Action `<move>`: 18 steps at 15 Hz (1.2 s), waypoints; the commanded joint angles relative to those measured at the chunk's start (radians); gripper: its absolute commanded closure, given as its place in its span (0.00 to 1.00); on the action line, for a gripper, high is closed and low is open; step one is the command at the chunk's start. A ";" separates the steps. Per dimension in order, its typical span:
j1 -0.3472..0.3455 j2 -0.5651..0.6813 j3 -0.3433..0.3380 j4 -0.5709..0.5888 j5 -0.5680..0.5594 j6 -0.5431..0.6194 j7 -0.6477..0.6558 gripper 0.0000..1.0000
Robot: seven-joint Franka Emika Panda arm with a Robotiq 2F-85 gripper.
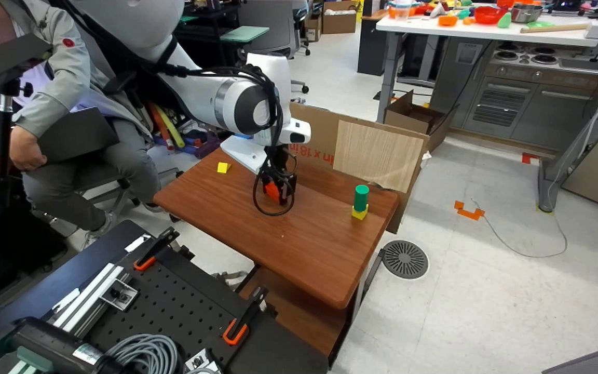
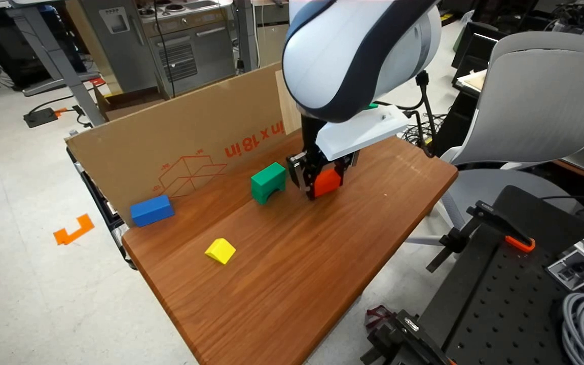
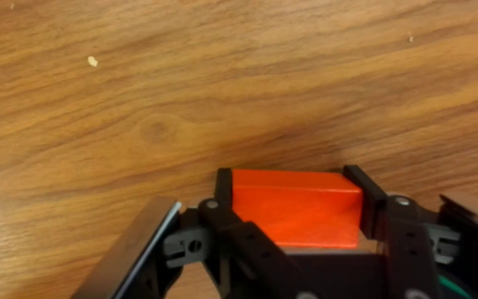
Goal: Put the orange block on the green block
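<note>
The orange block (image 3: 305, 216) is between the two black fingers of my gripper (image 3: 288, 174). Both fingers press on its ends in the wrist view. The orange block also shows in both exterior views (image 1: 272, 191) (image 2: 326, 181), low at the table; I cannot tell if it touches the surface. The green block (image 2: 267, 182), low with an arched cut-out underneath, stands on the table beside my gripper, close to the cardboard. They are apart, with a small gap. In an exterior view the arm hides the green block. A green sliver (image 3: 452, 287) shows at the wrist view's lower right, too little to identify.
A green cylinder (image 1: 361, 198) stands on a yellow block (image 1: 359, 213) near a table corner. Another yellow block (image 2: 221, 251) and a blue block (image 2: 151, 210) lie on the brown table (image 2: 251, 304). A cardboard wall (image 2: 190, 132) borders the table's far side.
</note>
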 commanded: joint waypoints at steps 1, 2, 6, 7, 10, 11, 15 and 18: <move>0.003 -0.081 0.015 -0.006 0.005 -0.040 -0.021 0.58; 0.003 -0.101 0.022 -0.005 0.009 -0.038 -0.023 0.58; 0.000 -0.140 0.041 0.047 0.017 -0.066 -0.023 0.58; 0.001 -0.139 0.045 0.065 0.016 -0.079 -0.025 0.58; -0.005 -0.115 0.066 0.120 0.025 -0.111 -0.052 0.58; -0.006 -0.107 0.074 0.130 0.028 -0.112 -0.067 0.58; -0.009 -0.075 0.105 0.157 0.033 -0.102 -0.154 0.58; -0.002 -0.048 0.109 0.183 0.025 -0.115 -0.171 0.58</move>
